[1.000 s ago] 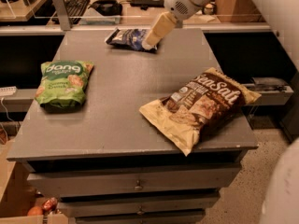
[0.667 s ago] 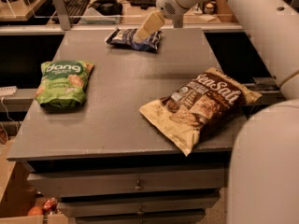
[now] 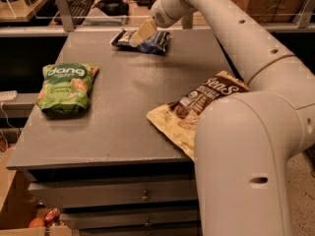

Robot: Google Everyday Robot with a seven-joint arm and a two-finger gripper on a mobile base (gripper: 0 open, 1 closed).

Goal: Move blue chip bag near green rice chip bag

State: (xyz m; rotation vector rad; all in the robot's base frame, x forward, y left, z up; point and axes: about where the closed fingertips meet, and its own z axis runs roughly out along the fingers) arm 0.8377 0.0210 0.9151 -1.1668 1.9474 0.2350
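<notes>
End effector (image 3: 140,35) above blue chip bag (image 3: 157,41)

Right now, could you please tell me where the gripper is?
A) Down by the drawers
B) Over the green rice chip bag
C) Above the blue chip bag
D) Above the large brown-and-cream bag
C: the gripper is above the blue chip bag on the far side of the table, well away from the green rice chip bag on the left and the brown-and-cream bag on the near right.
</notes>
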